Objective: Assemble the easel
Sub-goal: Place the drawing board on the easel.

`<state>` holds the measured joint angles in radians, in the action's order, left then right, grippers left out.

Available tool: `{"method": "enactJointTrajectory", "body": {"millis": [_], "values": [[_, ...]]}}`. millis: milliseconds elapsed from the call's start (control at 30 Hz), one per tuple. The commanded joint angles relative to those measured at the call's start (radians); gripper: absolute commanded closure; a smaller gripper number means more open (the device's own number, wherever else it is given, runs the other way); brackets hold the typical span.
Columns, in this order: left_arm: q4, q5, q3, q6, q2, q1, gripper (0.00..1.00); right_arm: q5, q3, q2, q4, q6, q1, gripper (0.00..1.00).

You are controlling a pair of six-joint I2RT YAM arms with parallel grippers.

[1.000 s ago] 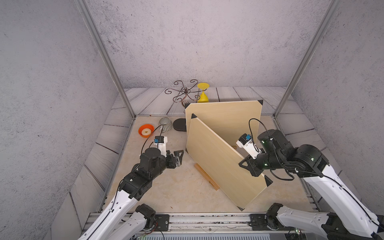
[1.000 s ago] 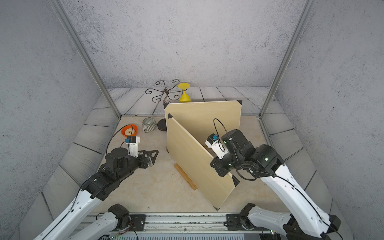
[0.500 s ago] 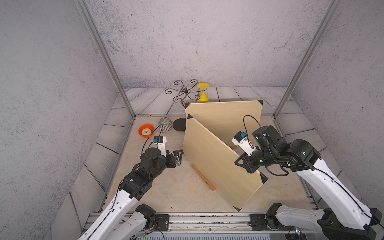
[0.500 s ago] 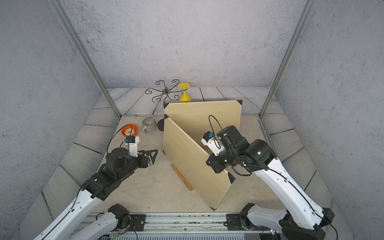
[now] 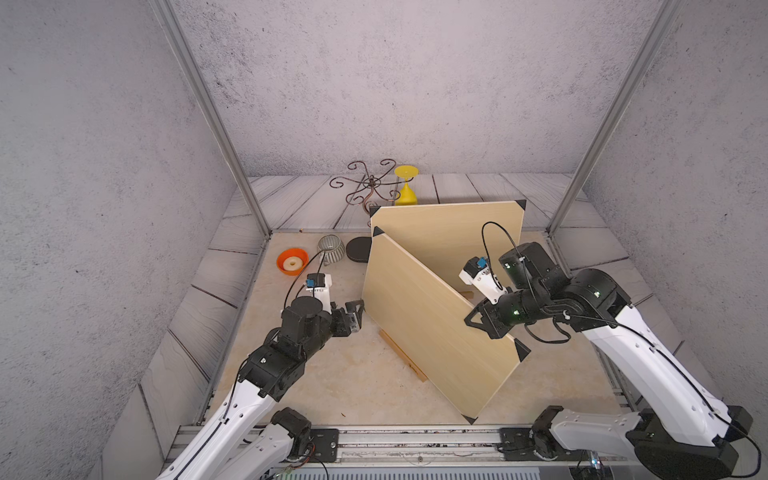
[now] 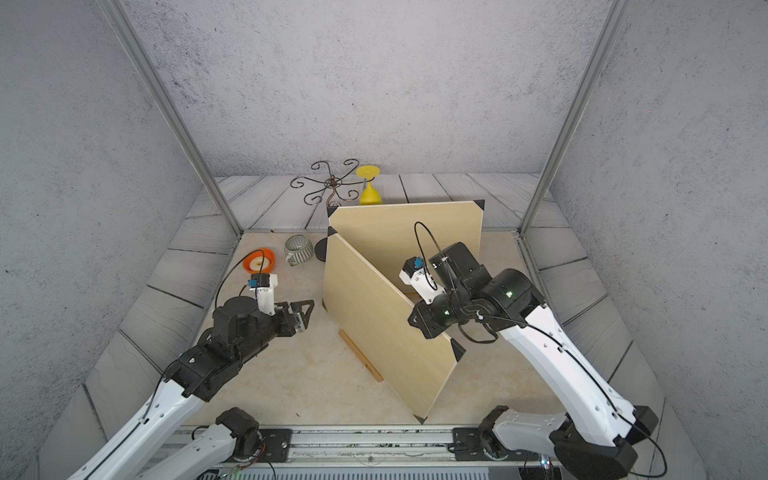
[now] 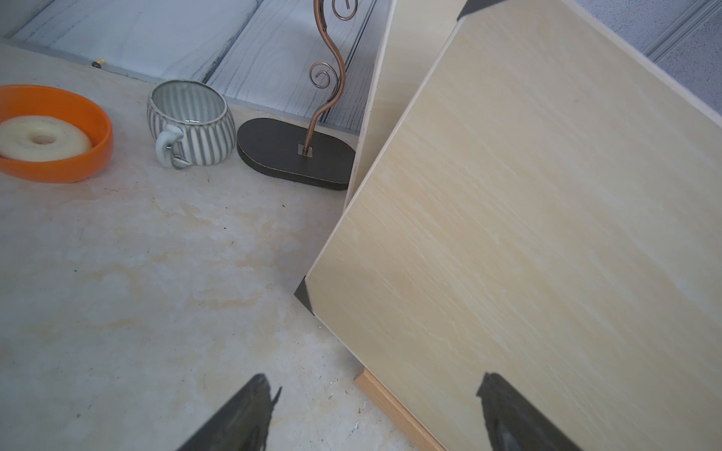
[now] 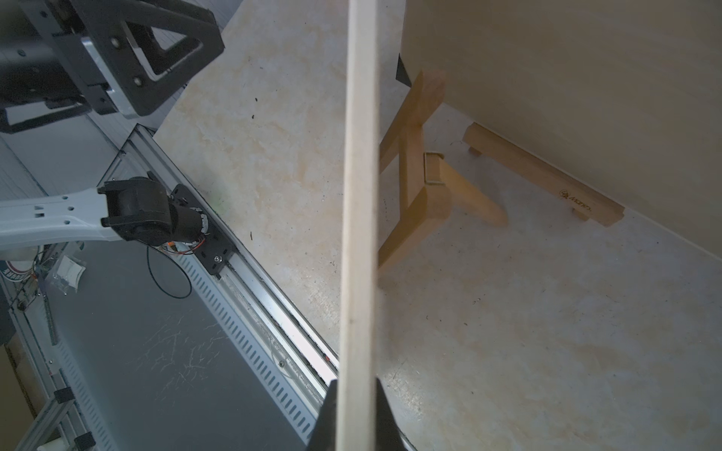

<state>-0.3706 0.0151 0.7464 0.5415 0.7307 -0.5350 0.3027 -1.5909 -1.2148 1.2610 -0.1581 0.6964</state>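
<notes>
While the right pincer (image 8: 357, 394) is shut tight on the thin top edge of the front board (image 5: 432, 324), it holds that board up on its long side; in the right wrist view the edge runs straight out from between the two black tips. The grip sits past the middle of the top edge, toward the near end. The board's long way goes from far on the left arm's side to near on the right arm's side, so most of the board stretches away from this pincer toward the far left corner. It leans, and its pale face looks at the left arm.

Under the board, on the table (image 5: 332, 374), lies the wooden ledge (image 5: 402, 356); it runs the same slanted way as the board and peeks out just in front of the bottom edge. I cannot tell if the bottom edge sits on the ledge or hangs a little above it. I think the next move depends on this: the bottom edge must come down along the ledge, in line with it. The easel legs (image 8: 410, 172) stand behind the board, on the right pincer's side.

The left pincer (image 5: 356, 316) is wide apart and holds nothing; it waits just beside the board's low far corner, with a small gap. It is the nearer one to that end, so I think it could steady that end.

Behind it all stands the back board (image 5: 449, 232).
</notes>
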Motion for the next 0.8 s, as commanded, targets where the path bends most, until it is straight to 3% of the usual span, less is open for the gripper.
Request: {"method": "enactJointTrajectory", "body": {"millis": [0,200,400,633,767], "values": [[-0.006,0.016,-0.012,0.000,-0.010,-0.008,0.14,0.099,0.034,0.029,-0.140,0.007,-0.017,1.00],[-0.006,0.019,-0.012,-0.003,-0.007,-0.007,0.14,0.159,0.094,0.029,-0.145,0.050,-0.081,1.00],[-0.003,0.029,-0.024,-0.002,-0.011,-0.008,0.14,0.131,0.152,0.041,-0.154,0.060,-0.114,0.99],[-0.009,0.037,-0.026,-0.005,-0.016,-0.007,0.14,0.142,0.164,0.036,-0.159,0.046,-0.117,0.77],[-0.004,0.041,-0.034,-0.001,-0.024,-0.007,0.14,0.140,0.165,0.031,-0.161,0.034,-0.117,0.74]]}}
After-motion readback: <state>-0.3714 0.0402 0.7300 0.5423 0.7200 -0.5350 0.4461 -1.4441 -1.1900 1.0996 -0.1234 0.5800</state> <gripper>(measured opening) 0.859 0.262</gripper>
